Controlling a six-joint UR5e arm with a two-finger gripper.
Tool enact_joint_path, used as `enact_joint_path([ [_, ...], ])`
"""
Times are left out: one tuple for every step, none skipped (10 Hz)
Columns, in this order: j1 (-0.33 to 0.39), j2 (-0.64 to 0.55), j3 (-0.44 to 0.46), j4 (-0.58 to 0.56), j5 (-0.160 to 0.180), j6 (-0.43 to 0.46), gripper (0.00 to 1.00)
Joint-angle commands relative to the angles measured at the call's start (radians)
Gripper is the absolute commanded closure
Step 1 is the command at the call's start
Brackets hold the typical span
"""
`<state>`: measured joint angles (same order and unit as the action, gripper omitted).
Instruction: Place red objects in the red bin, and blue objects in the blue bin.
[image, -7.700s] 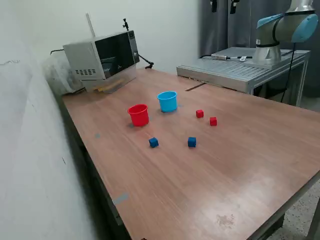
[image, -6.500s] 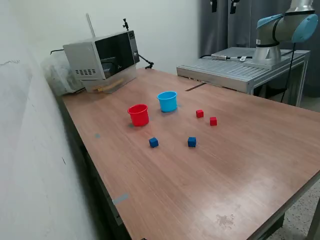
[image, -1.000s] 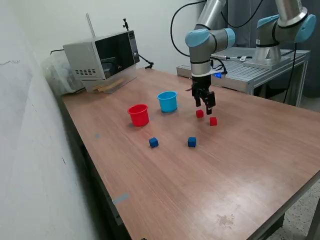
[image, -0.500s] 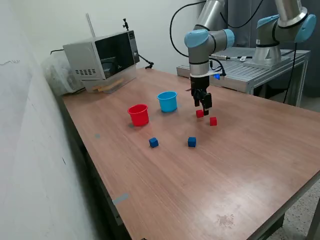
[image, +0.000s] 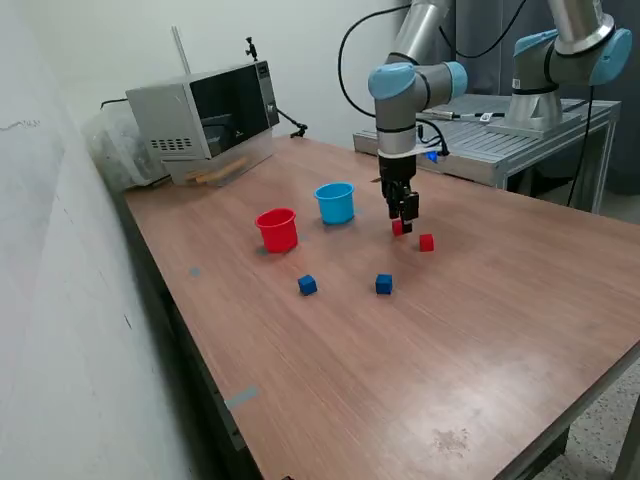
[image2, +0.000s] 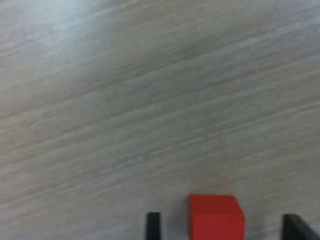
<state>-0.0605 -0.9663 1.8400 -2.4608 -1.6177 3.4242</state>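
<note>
My gripper (image: 404, 217) is low over the table, open, with its fingers down on either side of a small red cube (image: 398, 229). In the wrist view the red cube (image2: 216, 215) sits on the wood between the two dark fingertips (image2: 153, 225), touching neither, and the gripper (image2: 220, 227) is open around it. A second red cube (image: 427, 242) lies just beside it on the exterior view's right. Two dark blue cubes (image: 307, 286) (image: 384, 285) lie nearer the front. The red cup (image: 278, 229) and the light blue cup (image: 335, 202) stand upright on the exterior view's left of the gripper.
A microwave (image: 205, 118) stands at the table's far left corner. A metal platform (image: 470, 135) with a second arm's base (image: 545, 95) is behind the table on the exterior view's right. A wall runs along the left.
My arm came into view over the last seconds. In the last second the gripper moved slightly left and down, so its fingers now straddle the red cube. No cube or cup has moved.
</note>
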Motion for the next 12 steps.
enact_joint_path([
  [-0.002,0.003,0.001,-0.006,-0.02,0.006,1.0],
  [-0.004,0.003,0.001,-0.006,-0.028,0.006,1.0],
  [-0.004,0.003,-0.001,-0.006,-0.048,0.006,1.0],
  [-0.004,0.003,-0.001,-0.006,-0.059,0.004,1.0],
  [-0.004,0.0,-0.004,-0.006,-0.06,0.004,1.0],
  [-0.004,-0.008,-0.024,-0.003,-0.063,0.003,1.0],
  [-0.004,-0.018,-0.062,0.0,-0.1,-0.003,1.0],
  [-0.005,-0.02,-0.117,0.005,-0.16,-0.011,1.0],
  [-0.005,-0.019,-0.175,0.009,-0.207,-0.016,1.0],
  [-0.007,-0.022,-0.218,0.011,-0.221,-0.017,1.0],
  [-0.016,-0.022,-0.25,0.011,-0.222,-0.016,1.0],
  [-0.027,-0.022,-0.278,0.02,-0.222,-0.014,1.0],
])
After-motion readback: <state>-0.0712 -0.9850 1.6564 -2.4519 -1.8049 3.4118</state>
